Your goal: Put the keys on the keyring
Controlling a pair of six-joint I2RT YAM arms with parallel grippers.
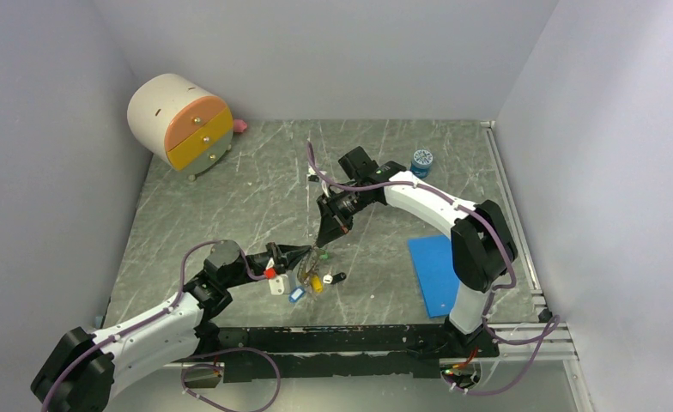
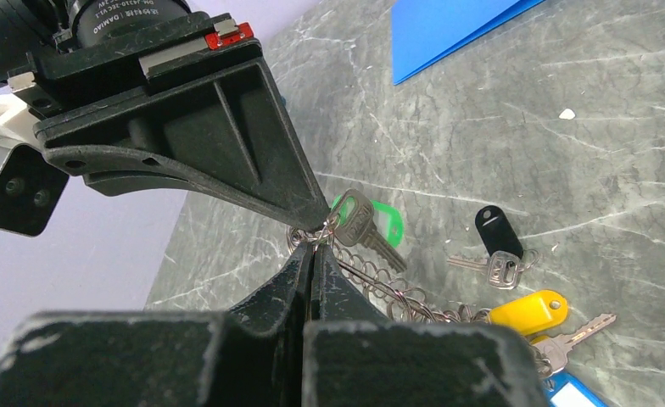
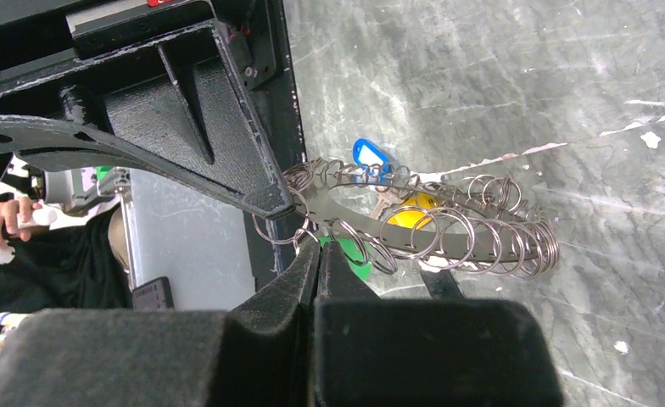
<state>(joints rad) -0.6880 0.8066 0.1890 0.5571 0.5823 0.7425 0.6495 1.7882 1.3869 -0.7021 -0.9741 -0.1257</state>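
Pale lilac walls (image 1: 316, 51) enclose a grey marbled tabletop (image 1: 230, 197).

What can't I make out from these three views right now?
Right wrist view: the right gripper covers most of the green key; whether its shut tips pinch the keyring or a key's loop cannot be told.
Left wrist view: the left gripper hides the keyring's near part; the blue key is cut off by the bottom edge.
Top view: everything at the fingertips is too small to show threading.
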